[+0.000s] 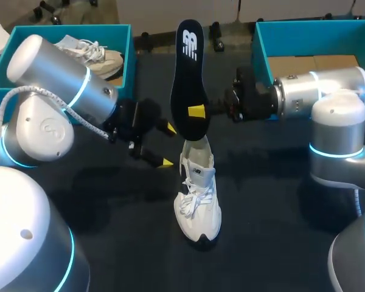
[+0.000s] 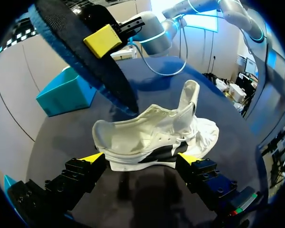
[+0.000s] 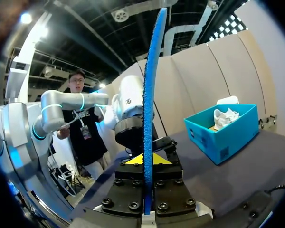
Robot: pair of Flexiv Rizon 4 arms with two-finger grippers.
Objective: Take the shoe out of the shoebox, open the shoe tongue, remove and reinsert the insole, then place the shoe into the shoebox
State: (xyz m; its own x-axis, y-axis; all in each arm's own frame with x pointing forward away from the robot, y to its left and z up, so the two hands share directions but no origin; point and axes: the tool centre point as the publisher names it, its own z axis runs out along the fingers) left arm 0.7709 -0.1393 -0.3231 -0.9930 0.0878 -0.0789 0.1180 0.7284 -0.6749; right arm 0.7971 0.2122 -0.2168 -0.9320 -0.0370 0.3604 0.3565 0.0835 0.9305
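Pinching black, blue-edged foam insole (image 1: pixel 188 79) upright in right gripper (image 1: pixel 198 111); holding left gripper (image 1: pixel 168 146) spread wide at 9 o'clock of white lace-up sneaker (image 1: pixel 198 198). Probably best to brace heel, then lower toe-first.

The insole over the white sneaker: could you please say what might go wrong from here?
The left pincer stands open beside the white sneaker, not gripping it, so pushing the insole down could tip or slide it. The right pincer pinches the insole above its lower end, which may buckle on entry.
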